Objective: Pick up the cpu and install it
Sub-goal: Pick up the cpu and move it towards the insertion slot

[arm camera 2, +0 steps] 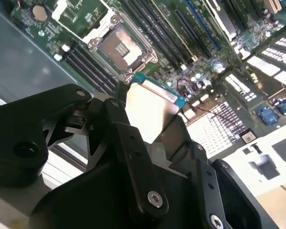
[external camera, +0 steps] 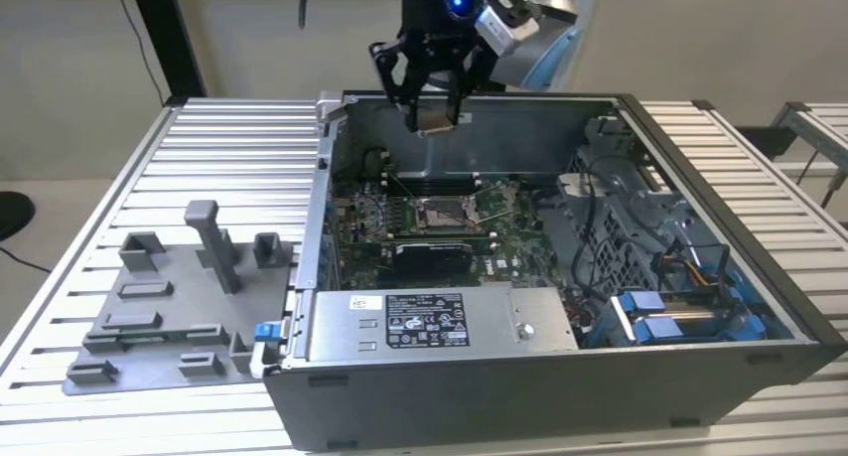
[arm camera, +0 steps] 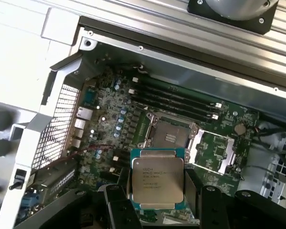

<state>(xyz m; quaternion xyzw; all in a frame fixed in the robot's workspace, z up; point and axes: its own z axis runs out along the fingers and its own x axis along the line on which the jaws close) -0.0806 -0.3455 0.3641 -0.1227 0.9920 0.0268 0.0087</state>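
First wrist view shows us the cpu [arm camera: 157, 180], silver top visible, pinched in the claw [arm camera: 157, 196] over the computer case [arm camera: 205, 78]; exterior view adds a grey fixture [external camera: 166, 307] on the tabletop [external camera: 199, 158].

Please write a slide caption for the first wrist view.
Gripper holding the cpu above the open socket of the motherboard.

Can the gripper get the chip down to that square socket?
Probably yes: the case is open on top, the socket lies uncovered, and nothing sits between it and the gripper holding the cpu.
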